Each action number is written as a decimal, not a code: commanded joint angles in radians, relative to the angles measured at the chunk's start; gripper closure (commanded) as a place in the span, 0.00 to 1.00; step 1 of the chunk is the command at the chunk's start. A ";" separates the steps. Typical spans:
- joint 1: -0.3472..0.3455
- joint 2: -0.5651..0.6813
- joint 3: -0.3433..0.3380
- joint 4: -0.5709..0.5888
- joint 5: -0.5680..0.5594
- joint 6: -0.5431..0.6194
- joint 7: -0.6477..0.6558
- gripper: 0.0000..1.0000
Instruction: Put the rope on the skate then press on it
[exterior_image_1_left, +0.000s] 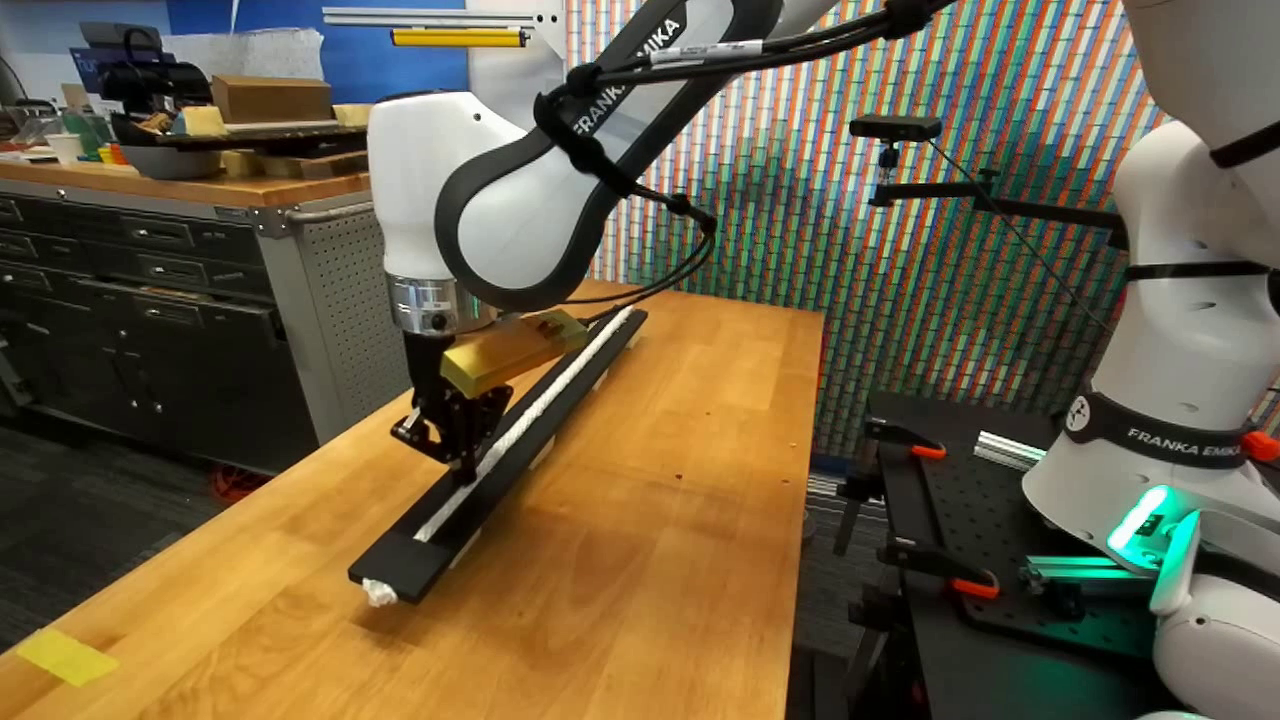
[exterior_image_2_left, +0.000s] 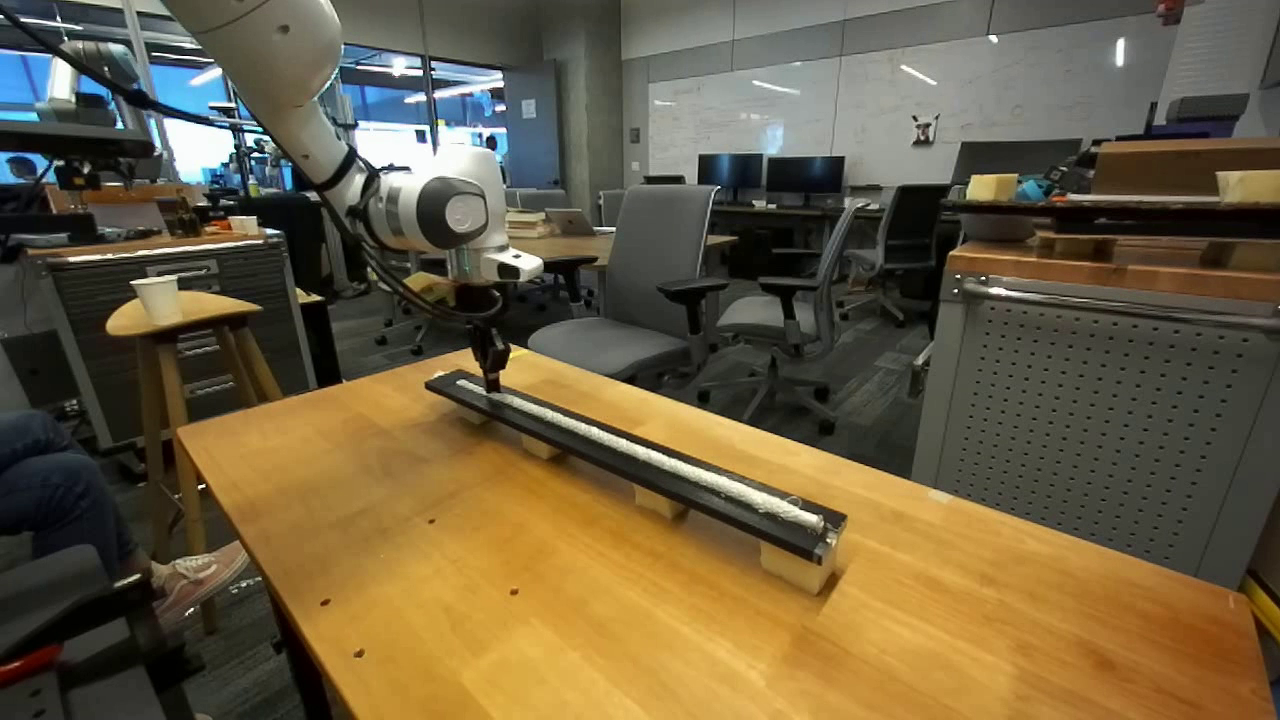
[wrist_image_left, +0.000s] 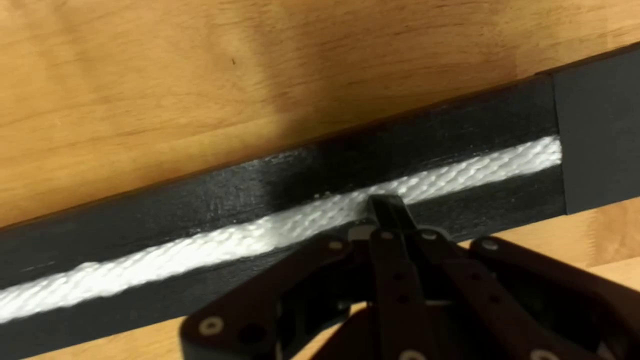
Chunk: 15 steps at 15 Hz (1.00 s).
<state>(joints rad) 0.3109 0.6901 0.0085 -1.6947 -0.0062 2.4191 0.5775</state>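
The skate, a long black rail (exterior_image_1_left: 400, 560), spans the wooden table in both exterior views. Lying lengthwise along its groove is the white braided rope (exterior_image_2_left: 640, 446); in the wrist view the rope (wrist_image_left: 175, 256) runs up to a flat black cover (wrist_image_left: 600, 135) at one end. A frayed white tuft (exterior_image_1_left: 380, 592) pokes out beyond that end. My gripper (wrist_image_left: 385, 200) is shut, pointing down, with its fingertips over the rope near the covered end. They appear to touch the rope's top, though how firmly I cannot tell. Nothing shows between the fingers.
Small wooden blocks (exterior_image_2_left: 660, 501) hold the skate above the table (exterior_image_2_left: 400, 560). Yellow tape (exterior_image_1_left: 68, 656) sticks to a table corner. Beside the table are a tool cabinet (exterior_image_1_left: 330, 290), a grey chair (exterior_image_2_left: 660, 260) and a separate white arm (exterior_image_1_left: 1180, 300). Someone's leg (exterior_image_2_left: 60, 490) shows at the side.
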 joint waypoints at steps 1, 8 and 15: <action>-0.002 -0.039 -0.016 -0.038 0.011 0.013 0.015 1.00; -0.007 -0.076 -0.046 -0.075 0.003 0.033 0.040 1.00; -0.018 -0.062 -0.046 -0.088 0.008 0.013 0.040 1.00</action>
<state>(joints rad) 0.2997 0.6502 -0.0392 -1.7496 -0.0062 2.4286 0.6067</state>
